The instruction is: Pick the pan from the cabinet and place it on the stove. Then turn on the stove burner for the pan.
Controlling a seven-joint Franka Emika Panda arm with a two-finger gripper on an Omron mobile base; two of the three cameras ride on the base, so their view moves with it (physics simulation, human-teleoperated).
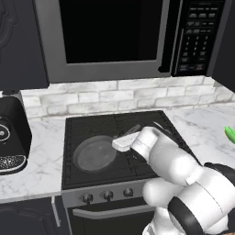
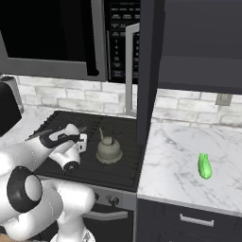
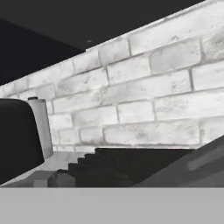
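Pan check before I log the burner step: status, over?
Gripper open, empty, over the stove. Pan tilted on the front left grate, let go. Kettle on the stove's right side, clear of the pan; knobs not yet touched.

The pan's [image 1: 95, 154] handle, running toward two o'clock, disappears behind the white arm in the left base view. The gripper's [image 2: 83, 141] fingertips are too small to make out in the right base view. An open cabinet [image 2: 147, 71] door hides the stove's [image 2: 125, 168] right edge. A green object [image 1: 230, 134] is cut off at three o'clock.
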